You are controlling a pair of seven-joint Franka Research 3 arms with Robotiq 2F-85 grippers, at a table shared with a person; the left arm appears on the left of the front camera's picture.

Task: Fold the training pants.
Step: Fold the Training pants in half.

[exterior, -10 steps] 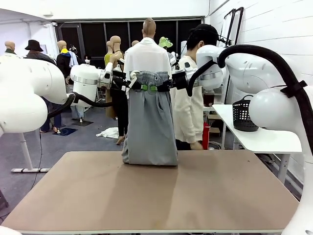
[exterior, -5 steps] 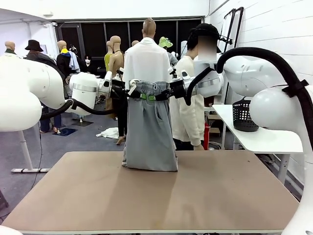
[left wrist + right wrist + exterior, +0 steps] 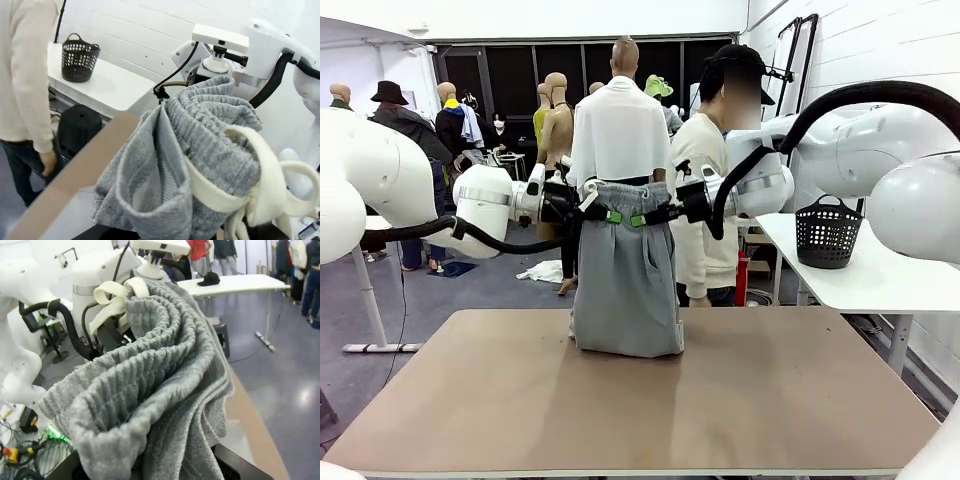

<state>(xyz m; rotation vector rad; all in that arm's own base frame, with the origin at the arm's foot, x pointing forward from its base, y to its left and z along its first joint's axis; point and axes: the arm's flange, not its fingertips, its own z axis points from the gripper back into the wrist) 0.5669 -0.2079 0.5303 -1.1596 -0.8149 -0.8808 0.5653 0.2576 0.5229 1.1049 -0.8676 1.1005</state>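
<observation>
1. Front view: the pants (image 3: pixel 626 275) hung upright over the far half of the bench (image 3: pixel 630 400), long axis vertical, leg ends bunched on the bench top. The left gripper (image 3: pixel 603 213) and right gripper (image 3: pixel 648 214) each pinched the waistband from its own side, equally near, jaws pressed tight on cloth.
2. Left wrist view: the waistband (image 3: pixel 210 135) lay bunched just ahead of the jaws (white drawcord (image 3: pixel 250 190) looping out).
3. Right wrist view: ribbed waistband folds (image 3: pixel 150 385) were directly at the jaws, fabric dropping away below.

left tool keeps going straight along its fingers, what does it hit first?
Likely the right tool: the left tool points at it across the light grey jersey training pants' bunched waistband. Depth unclear.
</observation>
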